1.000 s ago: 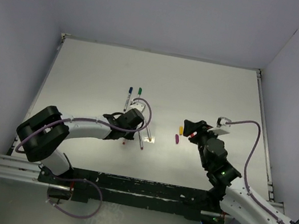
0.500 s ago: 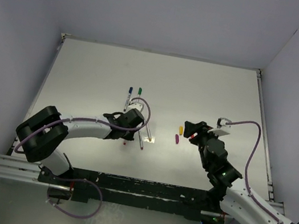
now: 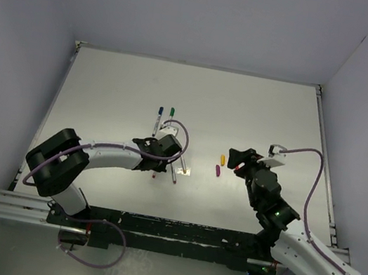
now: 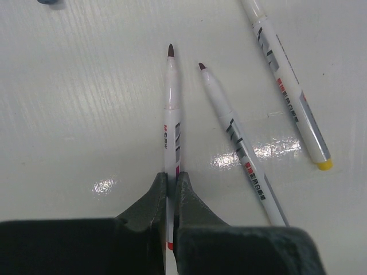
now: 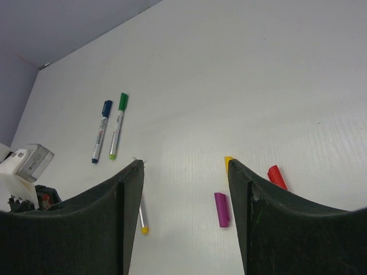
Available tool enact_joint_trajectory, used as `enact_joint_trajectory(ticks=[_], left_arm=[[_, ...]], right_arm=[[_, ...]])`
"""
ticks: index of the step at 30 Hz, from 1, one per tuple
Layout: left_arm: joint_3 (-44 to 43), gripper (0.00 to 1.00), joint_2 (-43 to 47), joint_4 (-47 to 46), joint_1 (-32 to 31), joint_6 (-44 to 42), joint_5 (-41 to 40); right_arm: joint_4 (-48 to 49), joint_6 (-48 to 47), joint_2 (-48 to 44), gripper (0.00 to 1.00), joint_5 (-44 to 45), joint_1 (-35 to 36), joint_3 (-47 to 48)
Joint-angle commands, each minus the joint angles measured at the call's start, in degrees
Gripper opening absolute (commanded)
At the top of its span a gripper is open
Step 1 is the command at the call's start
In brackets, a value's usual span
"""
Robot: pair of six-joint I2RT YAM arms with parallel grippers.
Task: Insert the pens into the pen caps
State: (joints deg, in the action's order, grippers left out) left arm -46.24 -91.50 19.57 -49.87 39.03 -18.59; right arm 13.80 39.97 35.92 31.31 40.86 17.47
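Since a second ago the left gripper (image 4: 171,182) has edged slightly right. I find it clenched on a white pen (image 4: 171,109), tip dark, possibly red, just beside a second loose pen (image 4: 236,146). The right gripper (image 5: 184,166) stands released above the red cap (image 5: 221,209).

Robotics lab test cell, seen from above. A plain white table (image 3: 246,106) was boxed in on three sides by bare, pale lavender walls (image 3: 213,14). A left arm (image 3: 106,154) and a right arm (image 3: 306,252), both black and white, were bolted to a metal rail (image 3: 15,207) at its near edge, with purple cables (image 3: 314,176) looping along them. Pens (image 3: 157,122) and pen caps (image 3: 217,171) lay on the surface.
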Motion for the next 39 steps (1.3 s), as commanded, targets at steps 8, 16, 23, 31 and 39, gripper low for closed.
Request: enact_joint_trajectory(ticks=[8,16,23,31,39], left_arm=[[1.0,0.00,9.5,13.9,-1.6,-0.9,1.1],[0.4,0.00,22.2,11.0,-1.7,-4.8,-0.7],[3.3,0.00,26.6,2.0,-1.6,-9.3,4.4],[3.6,0.00,25.9,-4.8,-1.7,-12.9,9.5],[3.6,0.00,23.2,-7.0,-1.7,-13.7,9.8]], right_arm=[[-21.2,4.1,9.5,0.62,13.0,-0.3,14.0],[-26.5,0.2,20.8,0.63,3.0,-9.8,19.1],[-25.1,-2.9,29.2,0.65,-8.1,-17.0,19.7],[-21.1,-4.8,35.9,0.63,-12.3,-17.6,20.4],[-20.0,-8.3,40.2,0.58,-14.3,-17.7,21.4]])
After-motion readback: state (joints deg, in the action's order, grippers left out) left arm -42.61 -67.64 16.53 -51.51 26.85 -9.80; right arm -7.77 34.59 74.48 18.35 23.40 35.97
